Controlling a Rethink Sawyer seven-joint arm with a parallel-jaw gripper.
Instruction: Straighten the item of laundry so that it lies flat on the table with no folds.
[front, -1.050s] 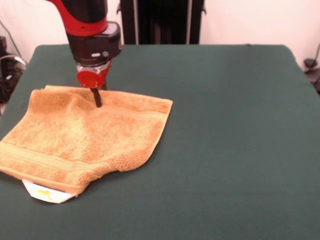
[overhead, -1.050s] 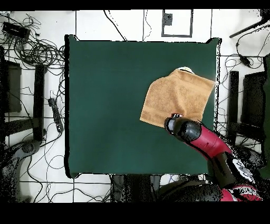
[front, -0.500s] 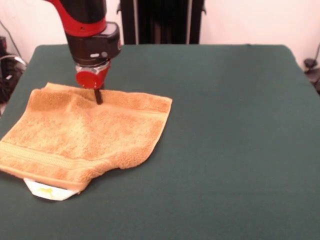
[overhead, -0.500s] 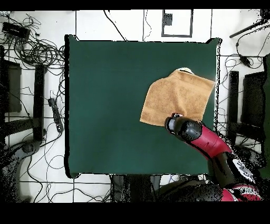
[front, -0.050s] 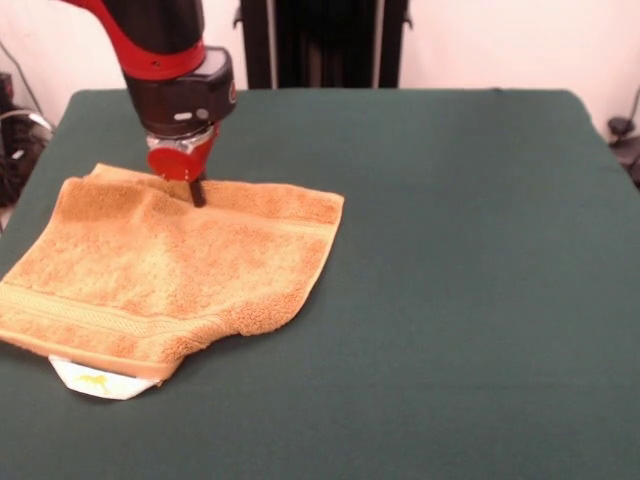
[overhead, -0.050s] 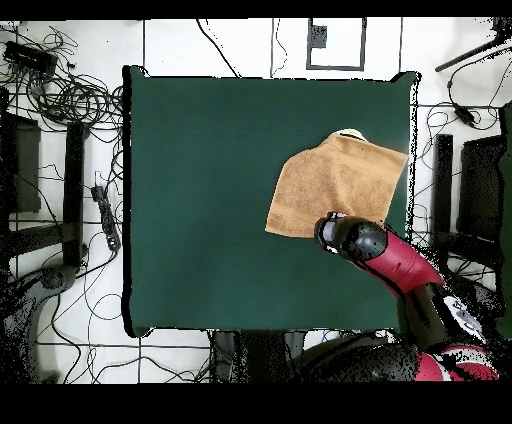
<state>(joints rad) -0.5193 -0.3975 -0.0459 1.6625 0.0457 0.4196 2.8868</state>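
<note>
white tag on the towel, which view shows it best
The front view: the white tag pokes out from under the towel at its near edge, with a faint yellow mark. The overhead view shows only a small pale sliver at the towel's top edge.

The red and black arm (front, -0.050s: 160, 45) is lowered steeply from the upper left of the front view, its wrist pointed straight down. The gripper (front, -0.050s: 196, 192) is seen as one dark tip; whether it is open cannot be made out.
</note>
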